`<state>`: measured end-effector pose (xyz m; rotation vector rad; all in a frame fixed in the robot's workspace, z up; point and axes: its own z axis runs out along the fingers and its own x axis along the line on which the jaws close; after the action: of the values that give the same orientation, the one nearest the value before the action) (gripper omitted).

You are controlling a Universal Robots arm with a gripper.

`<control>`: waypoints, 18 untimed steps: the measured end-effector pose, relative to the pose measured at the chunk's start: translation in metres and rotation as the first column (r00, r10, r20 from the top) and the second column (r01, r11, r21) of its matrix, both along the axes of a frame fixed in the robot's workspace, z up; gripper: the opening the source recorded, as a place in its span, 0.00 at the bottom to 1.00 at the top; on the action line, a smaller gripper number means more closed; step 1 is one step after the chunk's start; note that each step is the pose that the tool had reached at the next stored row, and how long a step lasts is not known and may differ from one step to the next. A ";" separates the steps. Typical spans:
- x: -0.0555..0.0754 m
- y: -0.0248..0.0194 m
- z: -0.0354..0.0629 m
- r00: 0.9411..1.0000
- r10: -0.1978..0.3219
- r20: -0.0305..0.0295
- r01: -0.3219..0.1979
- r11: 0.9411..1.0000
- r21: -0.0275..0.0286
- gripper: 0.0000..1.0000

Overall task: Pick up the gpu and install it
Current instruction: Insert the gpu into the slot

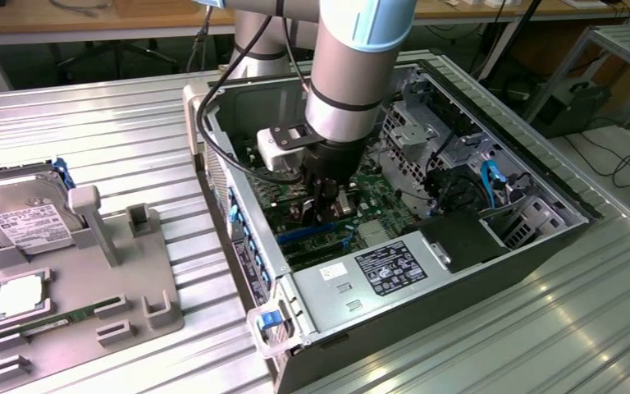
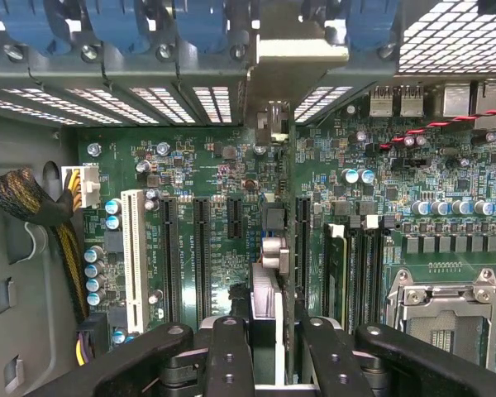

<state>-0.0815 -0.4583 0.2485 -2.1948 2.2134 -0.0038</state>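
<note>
My gripper (image 2: 279, 364) is deep inside the open computer case (image 1: 239, 246), over the green motherboard (image 2: 231, 165). It is shut on the gpu (image 2: 290, 248), which appears edge-on as a thin card running from between the black fingers (image 2: 231, 356) to its silvery end bracket (image 2: 293, 50) at the case's rear wall. The card stands upright beside a long black expansion slot (image 2: 302, 240); I cannot tell whether its edge is in a slot. In the exterior view the gripper (image 1: 331, 215) hangs under the grey arm, with the gpu (image 1: 348, 203) partly hidden by it.
More black slots (image 2: 202, 256) and a white slot (image 2: 134, 256) lie beside the card. A processor socket (image 2: 446, 298) sits on the other side. The power supply (image 1: 386, 271) fills the case's near end. Outside, a grey fixture (image 1: 129, 271) holds a hard drive (image 1: 20, 213) and a green memory stick (image 1: 58, 322).
</note>
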 end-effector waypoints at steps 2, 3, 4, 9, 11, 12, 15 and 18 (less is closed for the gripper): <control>0.002 0.0000 -0.0006 1.000 0.000 0.000 0.000 1.000 0.000 0.28; 0.002 -0.0001 -0.0006 1.000 0.000 0.000 0.000 1.000 0.000 0.28; 0.002 -0.0001 -0.0006 1.000 0.000 0.000 0.000 1.000 0.000 0.28; 0.002 -0.0013 -0.0022 1.000 -0.008 0.000 0.008 1.000 0.000 0.28; 0.002 -0.0015 -0.0035 1.000 -0.018 0.000 0.018 1.000 0.000 0.28; 0.002 -0.0015 -0.0038 1.000 -0.023 0.000 0.023 1.000 0.000 0.28; 0.001 -0.0016 -0.0045 1.000 -0.026 -0.001 0.026 1.000 0.000 0.28; 0.000 -0.0015 -0.0051 1.000 -0.026 -0.002 0.026 1.000 0.000 0.28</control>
<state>-0.0814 -0.4598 0.2434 -2.1662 2.2432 -0.0027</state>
